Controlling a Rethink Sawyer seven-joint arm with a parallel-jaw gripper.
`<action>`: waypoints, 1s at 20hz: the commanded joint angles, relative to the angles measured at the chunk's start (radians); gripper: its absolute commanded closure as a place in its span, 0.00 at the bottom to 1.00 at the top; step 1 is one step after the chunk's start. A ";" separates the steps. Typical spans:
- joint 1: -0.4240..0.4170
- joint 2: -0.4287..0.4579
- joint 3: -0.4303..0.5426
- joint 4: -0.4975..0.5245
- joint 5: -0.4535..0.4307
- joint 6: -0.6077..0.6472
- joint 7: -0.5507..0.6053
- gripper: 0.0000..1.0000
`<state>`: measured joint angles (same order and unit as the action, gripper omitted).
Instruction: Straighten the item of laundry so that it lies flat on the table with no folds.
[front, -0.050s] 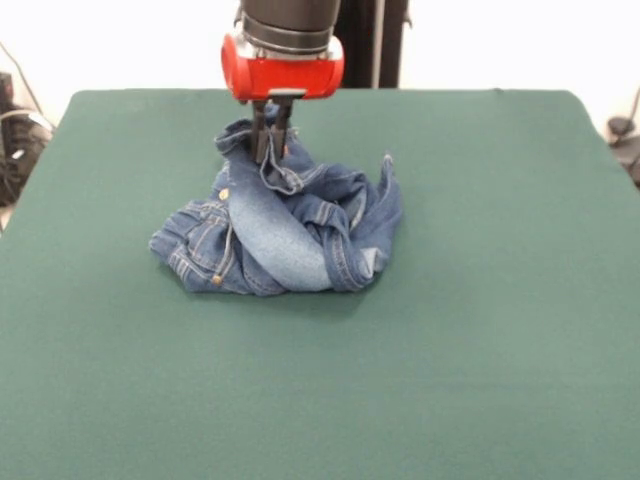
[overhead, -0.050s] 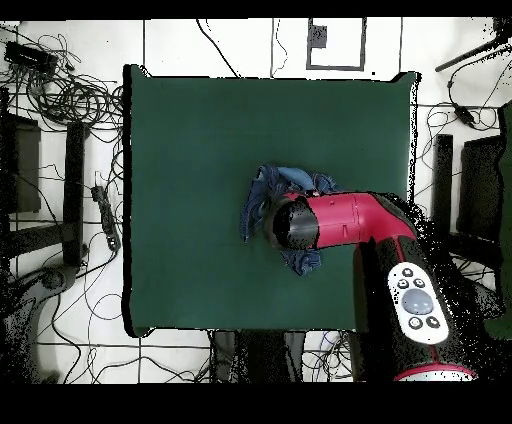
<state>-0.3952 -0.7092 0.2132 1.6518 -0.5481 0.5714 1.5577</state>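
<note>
The item of laundry (front, -0.050s: 285, 235) is a small pair of blue denim jeans with pale faded patches, bunched in a crumpled heap near the middle of the dark green table (front, -0.050s: 450, 350). My gripper (front, -0.050s: 270, 150) comes down from above onto the heap's far upper part, its fingers shut on a raised fold of denim. In the overhead view the red arm covers much of the jeans (overhead, -0.050s: 270, 190), and the gripper itself is hidden under the arm.
Green cloth (overhead, -0.050s: 200, 130) stretches wide on every side of the heap. Cables and stands (overhead, -0.050s: 60, 100) lie on the floor beyond the table's edges.
</note>
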 joint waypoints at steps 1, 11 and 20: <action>0.035 0.003 0.061 0.071 0.015 -0.009 0.048 1.00; 0.152 -0.082 0.004 0.137 0.153 0.036 0.236 1.00; 0.197 -0.073 -0.046 0.149 0.192 -0.025 0.229 1.00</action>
<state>-0.2368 -0.8115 0.1788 1.7044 -0.4109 0.5716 1.5577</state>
